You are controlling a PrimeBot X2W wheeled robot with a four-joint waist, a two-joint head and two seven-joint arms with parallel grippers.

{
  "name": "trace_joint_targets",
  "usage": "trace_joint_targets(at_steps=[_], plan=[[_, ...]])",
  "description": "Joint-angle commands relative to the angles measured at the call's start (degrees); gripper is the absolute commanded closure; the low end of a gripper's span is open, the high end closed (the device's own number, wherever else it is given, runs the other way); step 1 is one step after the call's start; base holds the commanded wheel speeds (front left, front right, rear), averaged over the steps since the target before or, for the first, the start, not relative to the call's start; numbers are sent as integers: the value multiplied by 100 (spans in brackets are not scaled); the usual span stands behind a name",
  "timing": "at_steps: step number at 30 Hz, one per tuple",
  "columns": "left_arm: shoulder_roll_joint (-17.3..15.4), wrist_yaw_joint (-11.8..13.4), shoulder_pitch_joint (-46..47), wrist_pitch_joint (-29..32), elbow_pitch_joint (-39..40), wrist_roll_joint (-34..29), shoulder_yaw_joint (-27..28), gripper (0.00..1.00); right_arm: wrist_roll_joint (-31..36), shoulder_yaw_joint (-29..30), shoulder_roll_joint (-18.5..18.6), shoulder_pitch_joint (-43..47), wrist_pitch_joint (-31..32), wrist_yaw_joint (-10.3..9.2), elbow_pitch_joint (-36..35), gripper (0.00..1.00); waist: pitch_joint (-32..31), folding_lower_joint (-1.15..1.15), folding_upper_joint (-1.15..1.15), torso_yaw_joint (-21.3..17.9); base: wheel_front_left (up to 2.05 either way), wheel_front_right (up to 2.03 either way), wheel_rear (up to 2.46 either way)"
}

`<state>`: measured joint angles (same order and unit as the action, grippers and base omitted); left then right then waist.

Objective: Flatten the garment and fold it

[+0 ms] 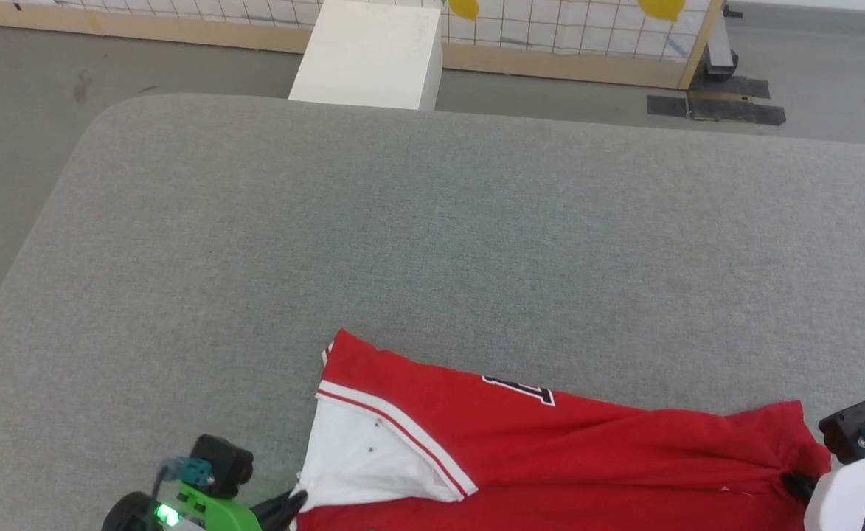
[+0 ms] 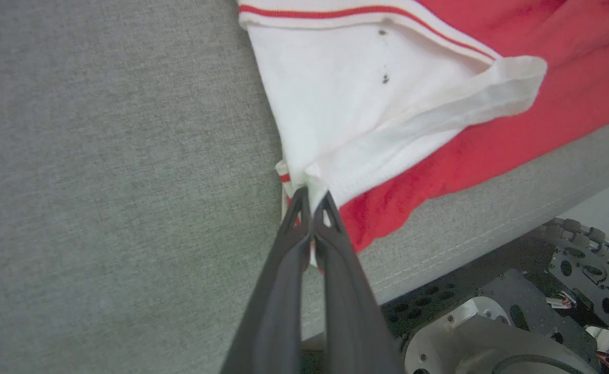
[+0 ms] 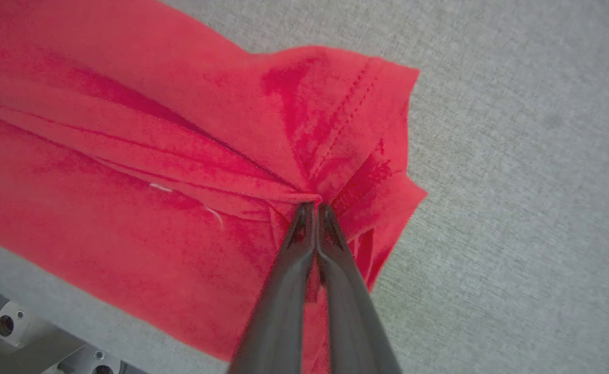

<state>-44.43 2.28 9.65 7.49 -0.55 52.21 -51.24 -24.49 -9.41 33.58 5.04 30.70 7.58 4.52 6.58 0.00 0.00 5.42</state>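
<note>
Left gripper [image 2: 312, 196], right gripper [image 3: 312, 208], one garment [image 1: 587, 442]

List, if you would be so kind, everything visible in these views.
garment: one, red with white, creased at the table's near edge
table: one, grey, padded, under the garment
box: one, white, on the floor past the table's far edge
grid panel: one, white with a wood frame, behind the box
yellow shapes: two, yellow, on the grid panel
mats: several, black, on the floor at far right
floor: one, grey, around the table
base: one, grey and black, below the table's near edge
left gripper: one, dark, shut on the garment's white corner
right gripper: one, dark, shut on the garment's red hem
</note>
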Motion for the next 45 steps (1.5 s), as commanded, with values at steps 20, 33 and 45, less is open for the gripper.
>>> trace_joint_targets(at_steps=[20,33,45], plan=[[861,204,-111,-2194,-824,-300,902,0,-253,904,-696,5,389,-9,-834,0,-784,0,0,-156,0,0,0],[3065,99,-1816,-2247,1019,-2830,4652,0,1008,2569,-2819,489,151,-9,-500,0,-817,0,0,-146,0,0,0],[4028,-759,-2204,-2248,1221,-4011,5492,0,1322,2915,-3062,197,-99,-9,711,0,-643,0,0,-15,0,0,0]])
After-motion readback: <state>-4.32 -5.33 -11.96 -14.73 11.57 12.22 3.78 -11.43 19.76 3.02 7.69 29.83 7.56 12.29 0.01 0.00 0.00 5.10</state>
